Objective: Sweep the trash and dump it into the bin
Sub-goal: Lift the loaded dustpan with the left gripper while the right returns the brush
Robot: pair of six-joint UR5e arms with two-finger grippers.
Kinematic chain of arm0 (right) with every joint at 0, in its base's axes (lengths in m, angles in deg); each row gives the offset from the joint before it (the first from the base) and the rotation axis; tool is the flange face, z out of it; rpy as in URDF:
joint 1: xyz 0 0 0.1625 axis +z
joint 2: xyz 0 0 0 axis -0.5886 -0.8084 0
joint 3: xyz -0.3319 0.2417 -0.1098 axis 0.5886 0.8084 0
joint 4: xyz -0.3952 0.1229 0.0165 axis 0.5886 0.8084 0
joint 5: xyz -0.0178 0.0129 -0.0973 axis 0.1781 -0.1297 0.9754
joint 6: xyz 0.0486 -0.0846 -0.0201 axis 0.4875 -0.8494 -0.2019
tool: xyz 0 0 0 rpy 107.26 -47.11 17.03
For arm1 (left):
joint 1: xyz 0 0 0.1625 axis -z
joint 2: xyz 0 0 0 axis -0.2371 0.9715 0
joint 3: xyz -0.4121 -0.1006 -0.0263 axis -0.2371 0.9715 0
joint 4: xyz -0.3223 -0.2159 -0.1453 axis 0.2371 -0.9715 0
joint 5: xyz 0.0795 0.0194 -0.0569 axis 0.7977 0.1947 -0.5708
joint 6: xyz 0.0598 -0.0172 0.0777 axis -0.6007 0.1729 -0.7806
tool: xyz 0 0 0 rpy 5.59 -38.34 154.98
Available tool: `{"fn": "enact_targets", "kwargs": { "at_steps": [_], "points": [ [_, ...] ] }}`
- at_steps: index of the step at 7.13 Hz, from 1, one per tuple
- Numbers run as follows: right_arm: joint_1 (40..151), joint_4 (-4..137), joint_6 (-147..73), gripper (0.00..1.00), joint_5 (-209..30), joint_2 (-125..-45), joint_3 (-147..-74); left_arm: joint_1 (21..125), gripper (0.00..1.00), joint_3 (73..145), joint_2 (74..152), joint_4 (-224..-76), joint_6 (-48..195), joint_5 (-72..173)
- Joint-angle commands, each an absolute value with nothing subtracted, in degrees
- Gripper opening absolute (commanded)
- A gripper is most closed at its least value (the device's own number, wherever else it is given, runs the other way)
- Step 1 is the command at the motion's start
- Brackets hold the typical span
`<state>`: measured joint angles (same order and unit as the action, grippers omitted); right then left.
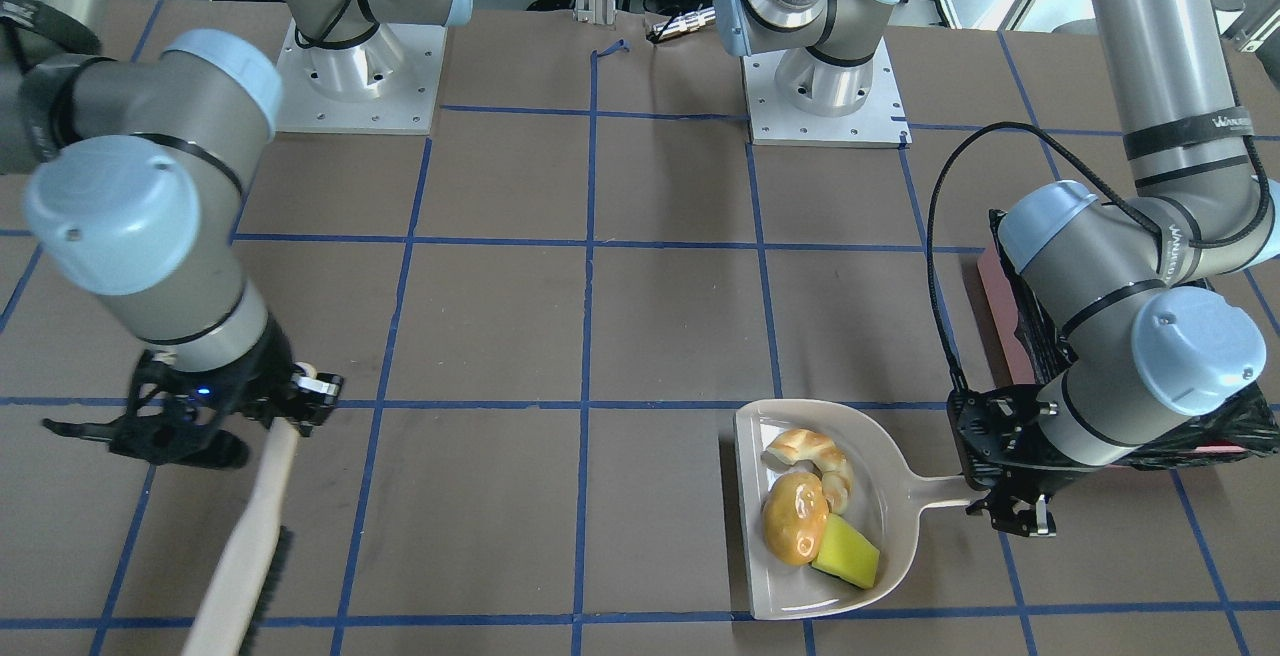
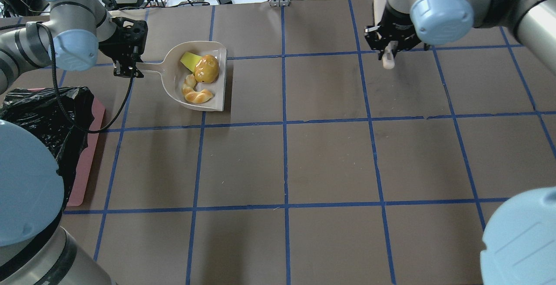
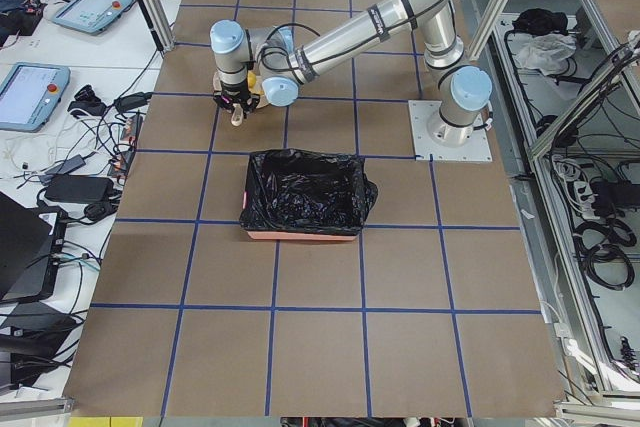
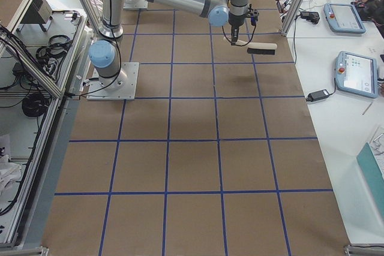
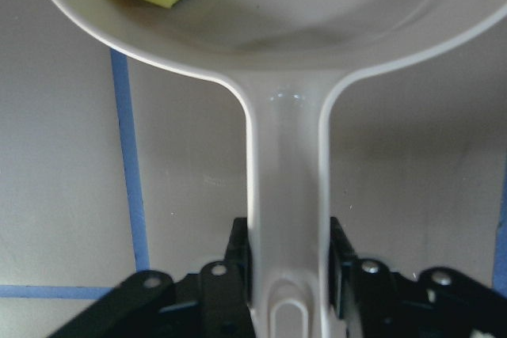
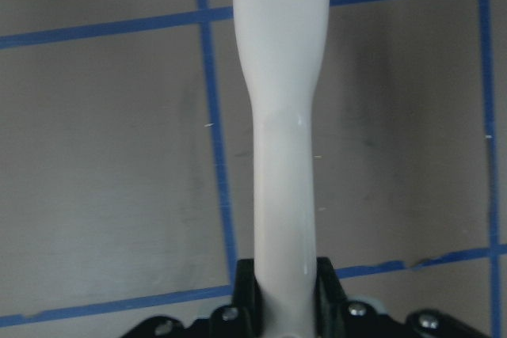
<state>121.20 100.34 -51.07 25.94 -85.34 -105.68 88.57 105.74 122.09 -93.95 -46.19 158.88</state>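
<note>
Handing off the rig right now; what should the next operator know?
Left gripper: shut on the handle of the beige flat plastic dustpan.
Right gripper: shut on the pale-handled, dark-bristled brush.
The glossy yellow-brown potato-like lump, curled tan pastry piece and yellow-green wedge all lie in the dustpan.
The pink box bin, lined with a black bag, stands apart from the dustpan.
Done: sweeping.
Left: carry the dustpan over and tip it into the bin.

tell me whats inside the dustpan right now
The dustpan holds three pieces: a glossy potato-like lump, a curled pastry and a yellow-green wedge. The pan floor directly beneath them is covered.
</note>
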Motion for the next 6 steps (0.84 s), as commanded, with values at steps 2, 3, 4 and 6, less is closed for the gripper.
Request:
{"fn": "enact_targets", "kwargs": {
  "at_steps": [2,3,4,6],
  "points": [
    [107.71,100.87,-63.47,0.0,25.59,-88.88,-114.12,85.35,0.01,104.43,117.03,-101.71,-46.63,157.26],
    [107.69,103.39,-67.43,0.0,25.93,-89.49,-117.1,83.52,0.01,101.89,114.66,-108.97,-47.24,157.35],
    [107.6,105.24,-70.86,0.0,26.11,-89.93,-119.66,81.32,0.01,100.56,112.72,-113.57,-49.6,157.52],
    [107.25,107.61,-77.19,0.0,26.02,-91.16,-122.14,75.1,0.0,100.55,109.64,-117.2,-59.33,157.7]
  ]
}}
